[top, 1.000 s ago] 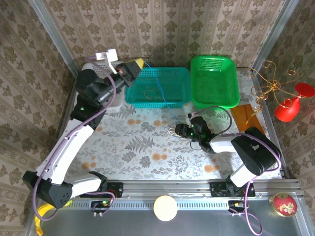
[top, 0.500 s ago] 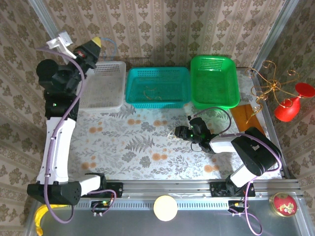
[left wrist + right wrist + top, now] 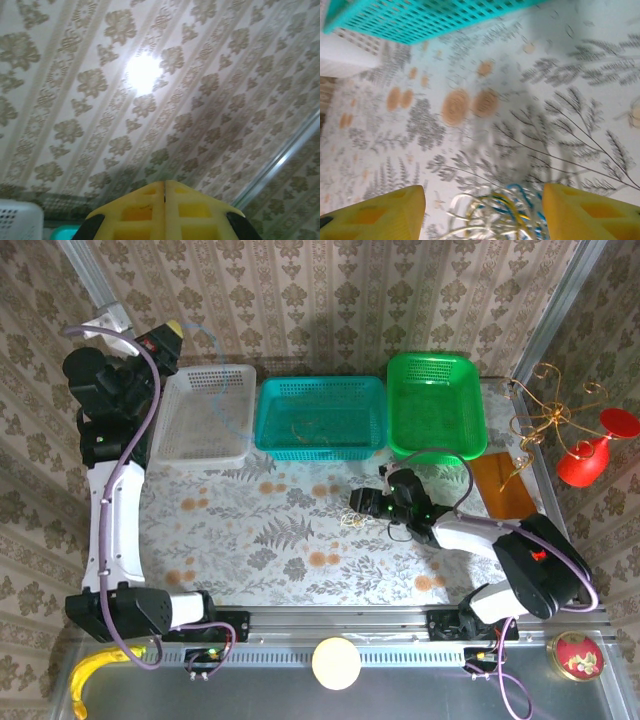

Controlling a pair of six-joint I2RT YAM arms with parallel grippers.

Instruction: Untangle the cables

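presently, the left gripper (image 3: 168, 336) stands raised high over the far left corner of the table (image 3: 250, 540), above the white basket (image 3: 200, 445). in the left wrist view its yellow fingers (image 3: 135, 212) are pressed flat against each other, clenched, and nothing can be seen between them there. from above, a thin blue strand (image 3: 204, 330) appears to arc away from that tip. it is too faint to say whether it is pinched.

the right gripper (image 3: 357, 508) sits low over the table, somewhat right of centre, and points toward the left edge. its claw is released: in the right wrist view the two yellow fingers (image 3: 370, 212) stand wide apart. the cables (image 3: 349, 522) lie on the floral table cover as a small clump just at that gripper's tip. in the right wrist view the clump (image 3: 500, 212) shows blue, yellow and pale loops wound together, lying between the fingers with a gap to the left one only. that view is blurred.

along the far edge stand three baskets side by side: the white one at the left, a teal basket (image 3: 270, 445) in the middle and a green basket (image 3: 437, 360) to its right. a thin gold loop (image 3: 303, 427) lies on the floor of the teal basket
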